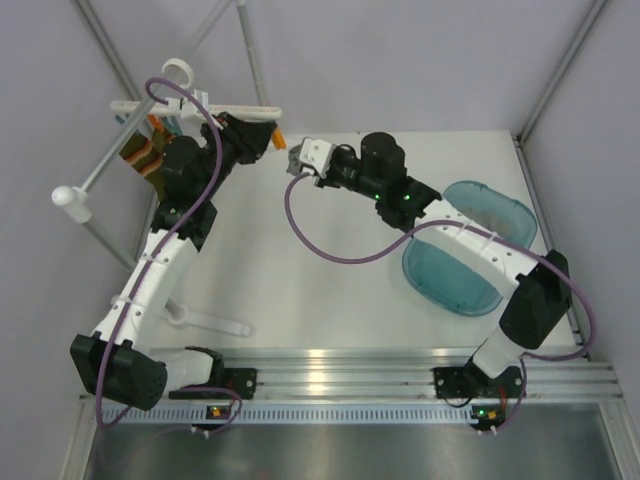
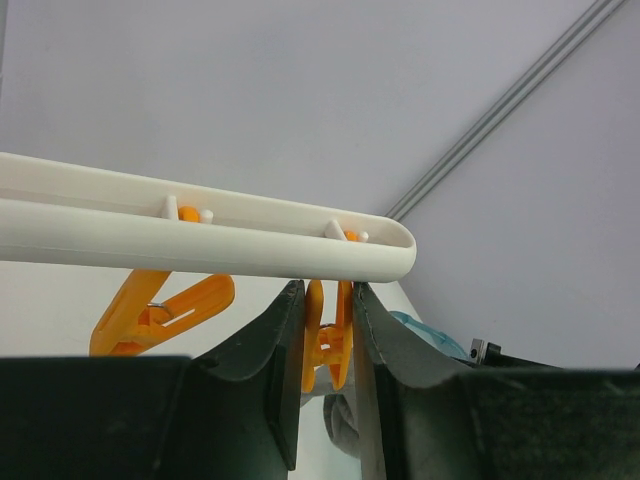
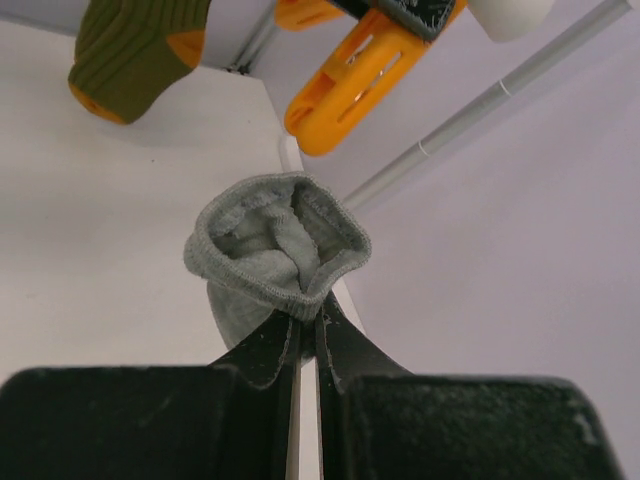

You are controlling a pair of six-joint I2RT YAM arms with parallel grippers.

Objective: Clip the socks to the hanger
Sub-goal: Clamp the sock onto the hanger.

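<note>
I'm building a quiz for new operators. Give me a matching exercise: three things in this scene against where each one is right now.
1. grey sock
2. orange clip
3. teal basin

a. between the fingers of the left gripper
b. on the table, right side
c. pinched in the right gripper

Pairs: 1-c, 2-a, 3-b

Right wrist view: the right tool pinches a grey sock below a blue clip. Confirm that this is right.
Wrong in one respect: the clip above the grey sock is orange, not blue, as the right wrist view shows. The right tool does pinch the grey sock below it.
</note>
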